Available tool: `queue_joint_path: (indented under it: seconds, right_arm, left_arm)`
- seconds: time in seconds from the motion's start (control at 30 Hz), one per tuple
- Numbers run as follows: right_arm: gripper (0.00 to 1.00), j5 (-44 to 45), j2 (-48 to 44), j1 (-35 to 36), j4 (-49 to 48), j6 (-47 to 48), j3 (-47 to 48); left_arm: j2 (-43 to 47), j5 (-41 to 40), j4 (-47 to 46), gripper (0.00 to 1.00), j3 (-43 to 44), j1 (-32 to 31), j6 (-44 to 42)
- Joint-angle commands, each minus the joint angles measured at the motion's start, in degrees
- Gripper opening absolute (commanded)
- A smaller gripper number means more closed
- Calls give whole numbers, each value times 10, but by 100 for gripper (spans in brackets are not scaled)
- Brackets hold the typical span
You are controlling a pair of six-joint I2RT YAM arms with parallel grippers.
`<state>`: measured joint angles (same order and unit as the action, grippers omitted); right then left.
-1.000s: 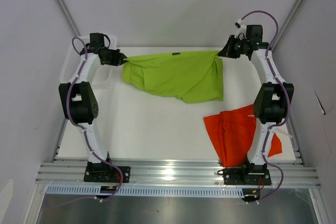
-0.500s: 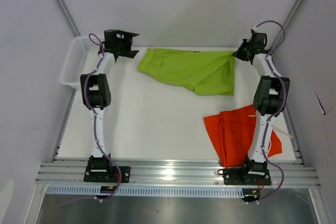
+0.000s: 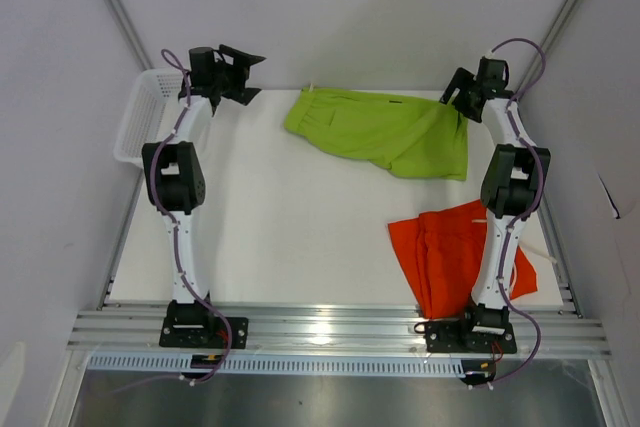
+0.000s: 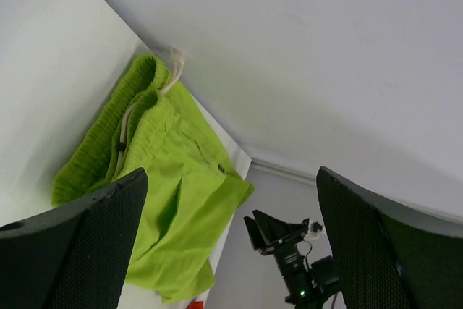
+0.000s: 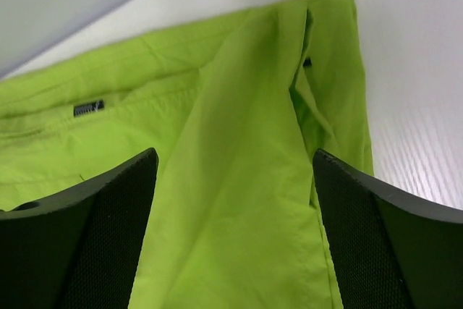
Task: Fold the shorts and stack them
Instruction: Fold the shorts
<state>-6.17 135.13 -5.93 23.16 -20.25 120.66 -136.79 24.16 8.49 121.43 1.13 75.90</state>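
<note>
- The left pincer (image 3: 254,77) is spread wide and holds nothing, its fingers pointing toward the lime green shorts (image 3: 385,132).
- Those shorts lie crumpled on the white table (image 3: 280,237) between the two pincers, clear of the left one.
- Their waistband end, with a white drawstring (image 4: 172,70), is the end nearest the left pincer.
- The right pincer (image 3: 455,97) is also wide open, over the shorts' other end. Fabric fills the space below its fingers, and whether they touch it cannot be told.
- A small dark logo (image 5: 88,108) sits on the cloth ahead and to the left of the right pincer.
- The orange shorts (image 3: 440,247) lie well back from the right pincer, toward its arm's base and partly hidden by the arm.
- A white mesh basket (image 3: 135,122) stands beside the left pincer, on its outer side.
</note>
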Motion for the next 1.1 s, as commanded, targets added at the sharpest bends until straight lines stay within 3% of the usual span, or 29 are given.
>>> queue_joint_path:
  seconds: [0.0, 0.2, 0.33, 0.5, 0.8, 1.07]
  right_arm:
    - [88, -8, -70, 8, 44, 21, -13]
    - [87, -6, -132, 45, 74, 29, -91]
    - [87, -34, -181, 58, 50, 29, -151]
    - [86, -83, -182, 99, 45, 36, -148]
    - [86, -141, -102, 159, 8, 3, -64]
    - [86, -175, -55, 174, -53, -51, -44]
  left_arm:
    - [93, 30, 39, 99, -27, -5, -92]
    - [112, 24, 103, 99, -84, -39, -191]
    - [65, 22, 138, 99, -54, -59, -240]
    - [-16, 30, 202, 99, 30, -66, -269]
    - [14, 1, 138, 99, -66, -68, -269]
    - [-19, 55, 40, 99, -101, -69, -215]
